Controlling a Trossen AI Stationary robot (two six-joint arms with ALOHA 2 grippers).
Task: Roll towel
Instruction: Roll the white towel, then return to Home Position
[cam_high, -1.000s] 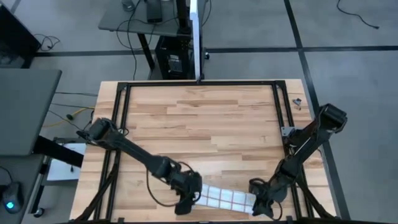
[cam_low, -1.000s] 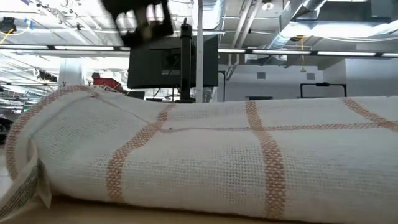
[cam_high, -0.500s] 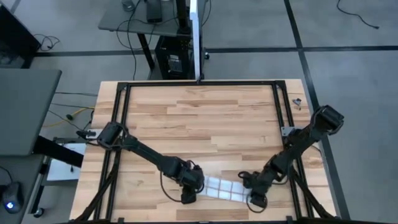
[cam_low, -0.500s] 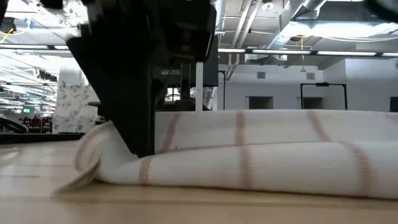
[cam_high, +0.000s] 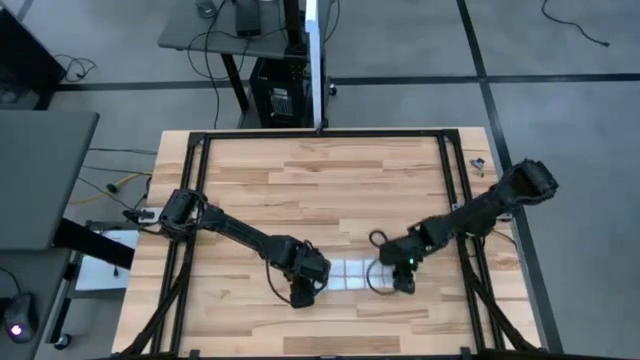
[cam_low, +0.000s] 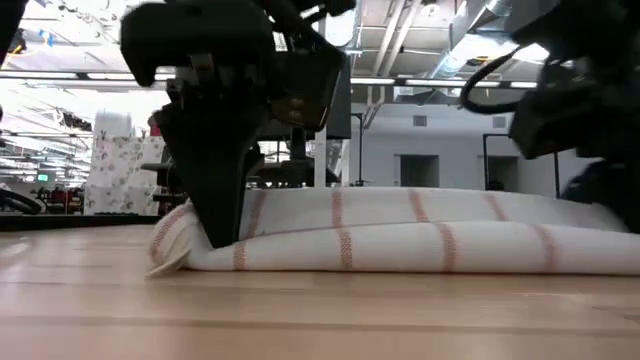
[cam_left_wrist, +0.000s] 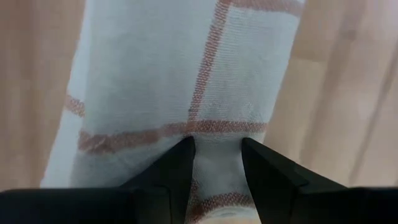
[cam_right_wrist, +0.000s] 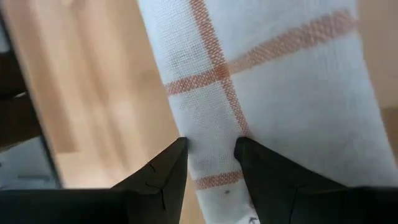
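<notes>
The towel (cam_high: 352, 272), white with reddish-brown grid lines, lies as a long, thick bundle of several layers on the wooden table (cam_high: 320, 190), a little toward the near edge. In the low view it (cam_low: 400, 245) rests on the table along its whole length. My left gripper (cam_high: 303, 285) stands at its left end, shut on the cloth; it also shows in the left wrist view (cam_left_wrist: 216, 149) and the low view (cam_low: 215, 215). My right gripper (cam_high: 399, 279) stands at its right end, shut on the cloth, as its wrist view (cam_right_wrist: 210, 146) shows. My left gripper pinches the towel's left end (cam_left_wrist: 214, 134) between its two fingers, coming from above and pointing down. The cloth bunches between the fingers (cam_left_wrist: 177, 165). That end stays on the table (cam_low: 190, 262). My right gripper pinches the towel's right end (cam_right_wrist: 211, 130) between its two fingers (cam_right_wrist: 168, 165), coming from above. The bundle runs on ahead of the fingers. How many layers it has, I cannot tell.
A black frame (cam_high: 195, 180) runs around the table's far half and sides. A stand with a monitor (cam_high: 300, 60) is behind the far edge. Bare wood lies on the far side of the towel.
Both grippers have gone from the near edge toward the table's middle, drawing the towel with them along the table. They have also come a little closer together, so the bundle is shorter now. In the low view the towel has moved away from the camera.
</notes>
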